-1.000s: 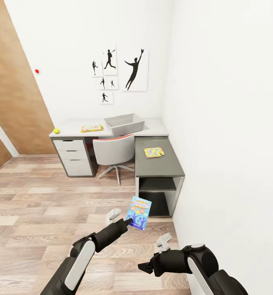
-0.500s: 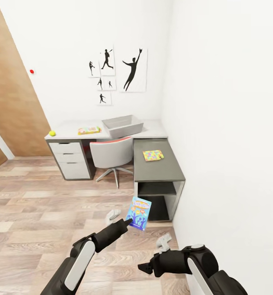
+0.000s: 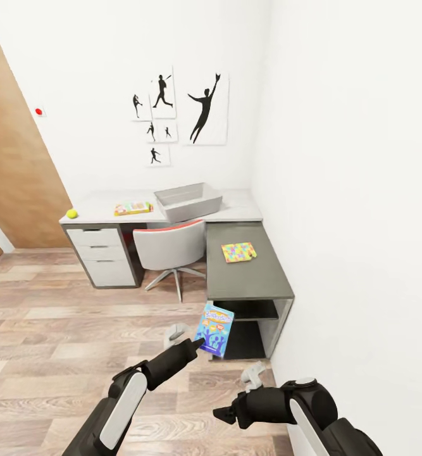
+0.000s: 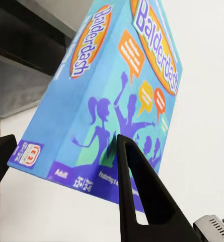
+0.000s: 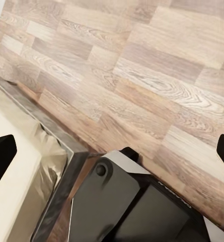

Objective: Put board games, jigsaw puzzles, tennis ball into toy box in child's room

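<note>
Toy box [image 3: 188, 200] on table [image 3: 248, 277] (ball [image 3: 72, 213] far left).

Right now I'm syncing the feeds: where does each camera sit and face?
Head view: high, facing the table; both arms show.
Left wrist view: along the left gripper, shut on the blue board game.
Right wrist view: down at the floor; open fingers at the edges.
Shared: head and left wrist see the blue board game.
</note>
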